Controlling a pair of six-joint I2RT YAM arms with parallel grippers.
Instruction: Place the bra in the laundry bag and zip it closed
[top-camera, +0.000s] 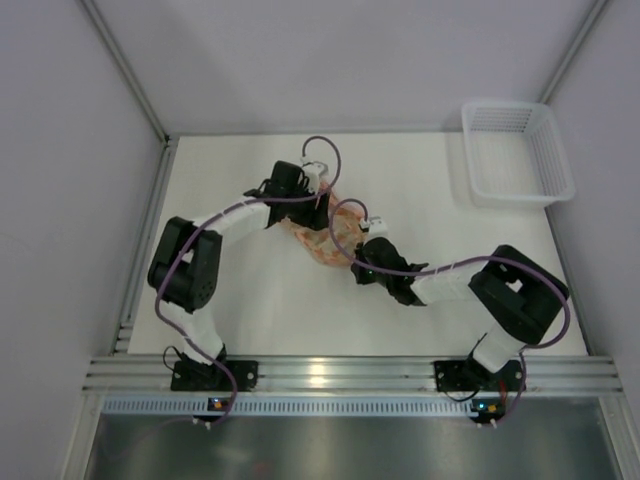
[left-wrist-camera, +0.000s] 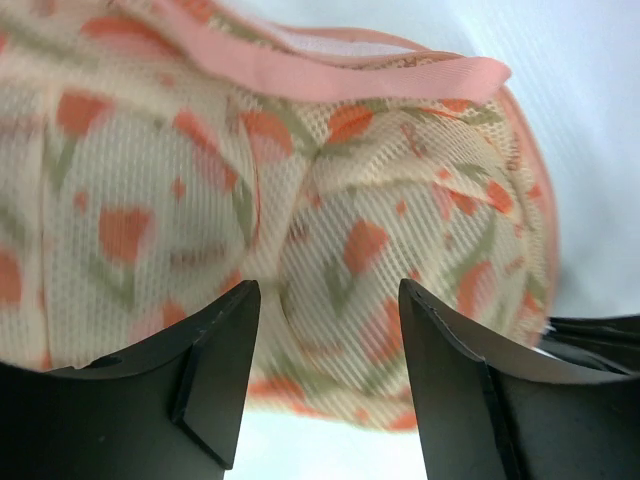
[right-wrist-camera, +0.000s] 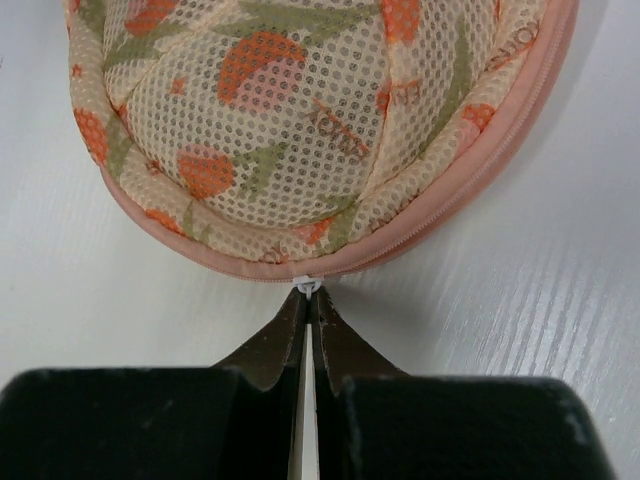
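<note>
Since the zipper pull (right-wrist-camera: 307, 285) is pinched only by the very tips of the closed right gripper (right-wrist-camera: 308, 300), bottom centre, it could be lost under an off-line tug. The laundry bag (right-wrist-camera: 300, 130) is seen mid-frame. Beyond it, the left gripper (left-wrist-camera: 325, 300) is spread wide and a clamp cannot be confirmed, so the bag may be dragged.

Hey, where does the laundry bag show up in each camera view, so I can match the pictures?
Top external: laundry bag mid-table, between left gripper and right gripper.
Left wrist: fills most of the frame, beyond the open left gripper.
Right wrist: upper half, just past the shut right gripper.
Shared landmark: its pink rim, clear in both wrist views, too small to tell from above.
</note>
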